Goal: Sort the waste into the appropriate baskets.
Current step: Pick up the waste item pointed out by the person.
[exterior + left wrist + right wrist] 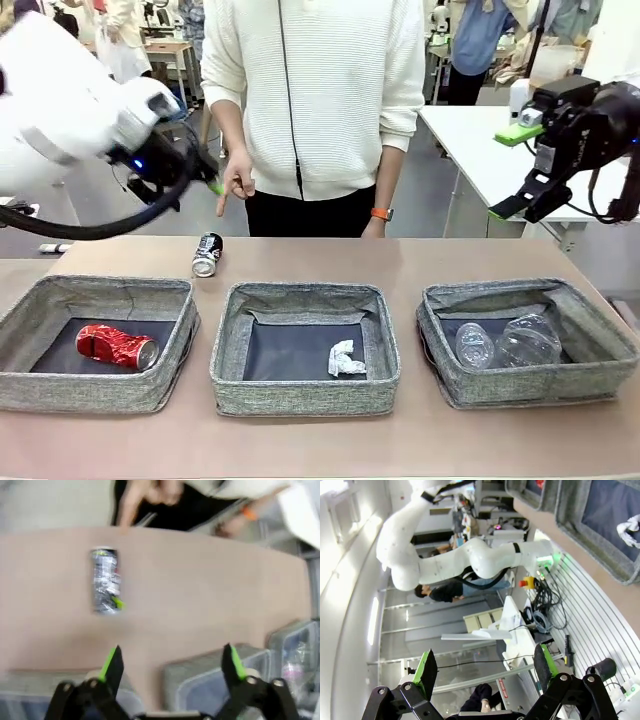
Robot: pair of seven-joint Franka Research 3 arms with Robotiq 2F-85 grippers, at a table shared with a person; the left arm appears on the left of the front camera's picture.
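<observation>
A black-and-silver can point(207, 254) lies on the table beyond the left basket point(30, 395); the left wrist view has this can point(106, 580) below and ahead of my open left gripper point(172, 656). My left gripper point(205, 176) hangs high above the can, close to the person's pointing hand point(237, 186). A crushed red can point(116, 346) lies in the left basket. The middle basket point(300, 396) holds a white paper wad point(345, 358). A clear cup point(473, 345) and a clear bottle point(527, 340) lie in the right basket point(600, 375). My right gripper point(512, 172) is raised at the far right, open and empty.
The person stands at the far edge of the table behind the can. A white side table point(480, 150) stands behind my right gripper. The right wrist view is rolled over, with the middle basket point(580, 525) and the paper wad point(630, 532) at its top right.
</observation>
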